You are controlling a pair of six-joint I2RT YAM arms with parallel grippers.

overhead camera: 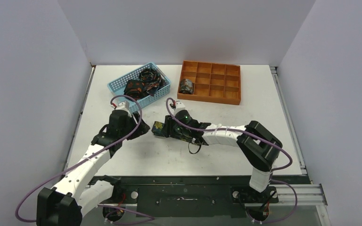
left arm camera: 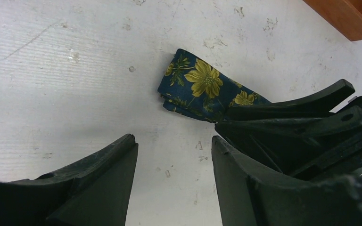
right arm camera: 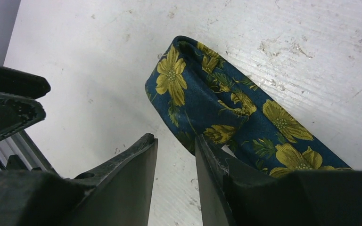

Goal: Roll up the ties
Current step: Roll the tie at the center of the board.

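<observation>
Starting a roll on the floral tie [right arm camera: 207,103], a dark blue strip with yellow flowers. It lies flat on the tabletop [left arm camera: 52,70] between the two hands, its doubled-over end pointing toward the left hand [left arm camera: 173,141].

Left hand: released, jaws well apart with only bare tabletop between them. The folded end of the tie lies just ahead of its fingertips, not touching them.

Right hand [right arm camera: 175,140]: jaws parted by a narrow gap with tabletop showing through, so it grasps nothing that can be seen. The tie runs alongside and beneath its outer finger [right arm camera: 226,183]. Whether that finger presses on the cloth cannot be told.

Beyond the hands, one rolled tie [overhead camera: 186,85] sits in a compartment of the orange tray [overhead camera: 217,99], and loose ties [overhead camera: 139,87] fill the blue basket [overhead camera: 118,84].

Judged stage: early, with the first fold made and the length not yet wound.

The next move likely calls for one hand to pinch the folded end squarely across its width. The other hand would pin the strip, so the cloth turns over itself without skewing or slipping.
</observation>
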